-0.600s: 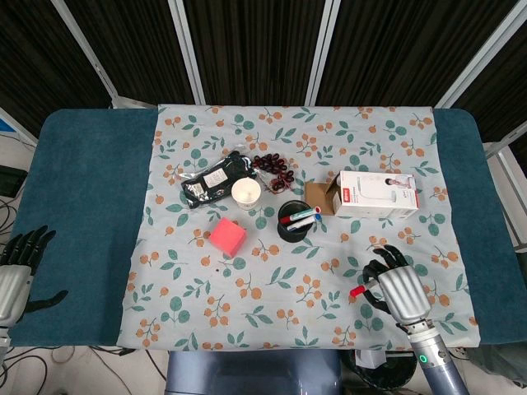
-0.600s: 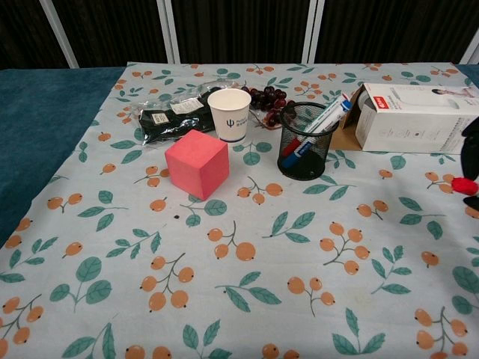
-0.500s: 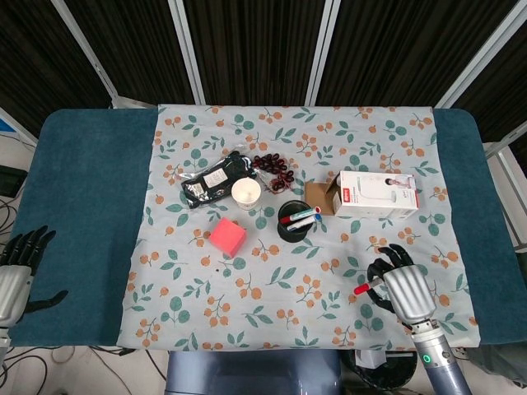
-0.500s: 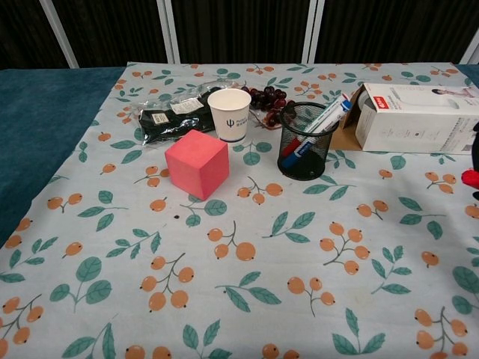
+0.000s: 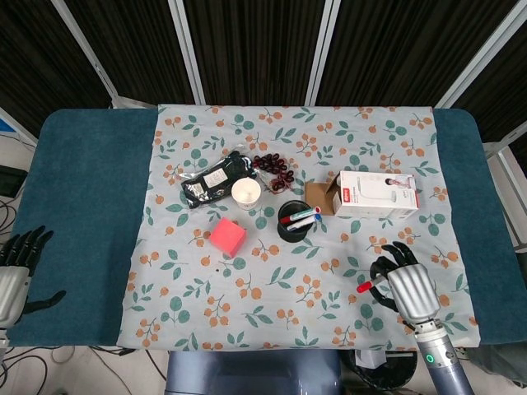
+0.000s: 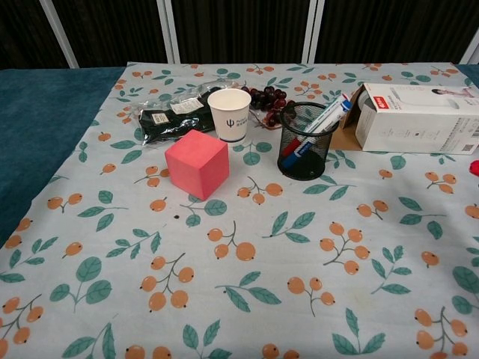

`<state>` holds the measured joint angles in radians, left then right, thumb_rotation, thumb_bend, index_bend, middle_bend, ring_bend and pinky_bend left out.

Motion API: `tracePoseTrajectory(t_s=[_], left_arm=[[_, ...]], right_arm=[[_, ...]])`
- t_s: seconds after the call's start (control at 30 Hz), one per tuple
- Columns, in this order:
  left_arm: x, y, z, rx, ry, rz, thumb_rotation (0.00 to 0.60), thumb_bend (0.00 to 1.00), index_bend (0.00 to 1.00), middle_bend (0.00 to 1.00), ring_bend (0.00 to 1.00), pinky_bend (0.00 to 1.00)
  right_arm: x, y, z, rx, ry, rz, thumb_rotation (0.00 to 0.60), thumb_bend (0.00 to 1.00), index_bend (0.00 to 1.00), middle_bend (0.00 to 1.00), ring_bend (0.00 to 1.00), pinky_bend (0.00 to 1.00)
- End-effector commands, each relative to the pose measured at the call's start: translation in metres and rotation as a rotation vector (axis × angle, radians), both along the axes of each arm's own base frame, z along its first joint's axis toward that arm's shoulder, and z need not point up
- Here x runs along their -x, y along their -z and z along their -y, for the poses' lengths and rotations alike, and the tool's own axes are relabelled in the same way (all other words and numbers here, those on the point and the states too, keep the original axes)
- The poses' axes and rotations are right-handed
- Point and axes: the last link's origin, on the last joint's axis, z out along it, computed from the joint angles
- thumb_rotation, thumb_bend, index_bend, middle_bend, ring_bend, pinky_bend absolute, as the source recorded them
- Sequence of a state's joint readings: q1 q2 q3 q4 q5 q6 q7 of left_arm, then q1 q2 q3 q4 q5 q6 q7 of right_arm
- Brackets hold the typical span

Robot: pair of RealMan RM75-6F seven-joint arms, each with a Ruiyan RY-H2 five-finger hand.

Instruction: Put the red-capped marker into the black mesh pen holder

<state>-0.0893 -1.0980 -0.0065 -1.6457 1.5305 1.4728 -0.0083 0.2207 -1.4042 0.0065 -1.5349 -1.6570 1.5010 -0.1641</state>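
Right hand near right table edge, fingers curled, pinching red-capped marker; red cap pokes out hand's left side. Black mesh pen holder well apart, farther and left. Left hand spread, holding nothing, near left edge.

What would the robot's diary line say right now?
right hand: holds red-capped marker | left hand: idle, holds nothing | black mesh pen holder: marker not in yet

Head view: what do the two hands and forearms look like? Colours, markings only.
Right hand: silver-grey back plate, black fingers. Below it sits a grey-blue cylindrical forearm with a small green ring light at the wrist. Left hand: same silver-grey back and black fingers, cut off at the frame edge. No sleeves show.
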Motion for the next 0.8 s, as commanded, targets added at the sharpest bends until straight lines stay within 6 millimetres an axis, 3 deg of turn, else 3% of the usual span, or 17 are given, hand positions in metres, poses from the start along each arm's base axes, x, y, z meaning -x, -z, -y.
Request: tracePoseTrajectory(t_s=[0.03, 0.5, 0.63, 0.8], left_arm=[[0.000, 0.000, 0.000, -0.002, 0.001, 0.000, 0.600, 0.03, 0.00, 0.00, 0.00, 0.00], [0.000, 0.002, -0.002, 0.004, -0.005, 0.003, 0.600, 0.03, 0.00, 0.00, 0.00, 0.00], [0.000, 0.002, -0.003, 0.006, -0.007, 0.006, 0.600, 0.03, 0.00, 0.00, 0.00, 0.00], [0.000, 0.002, -0.004, 0.014, -0.005, 0.011, 0.600, 0.03, 0.00, 0.00, 0.00, 0.00]], right_arm=[[0.000, 0.000, 0.001, 0.002, 0.002, 0.006, 0.600, 0.42, 0.72, 0.54, 0.26, 0.21], [-0.009, 0.003, 0.007, 0.000, 0.019, 0.068, 0.600, 0.42, 0.72, 0.54, 0.26, 0.21], [-0.025, 0.006, 0.016, 0.000, 0.018, 0.117, 0.600, 0.42, 0.72, 0.54, 0.26, 0.21], [-0.060, 0.007, 0.034, -0.012, 0.030, 0.240, 0.600, 0.42, 0.72, 0.54, 0.26, 0.21]])
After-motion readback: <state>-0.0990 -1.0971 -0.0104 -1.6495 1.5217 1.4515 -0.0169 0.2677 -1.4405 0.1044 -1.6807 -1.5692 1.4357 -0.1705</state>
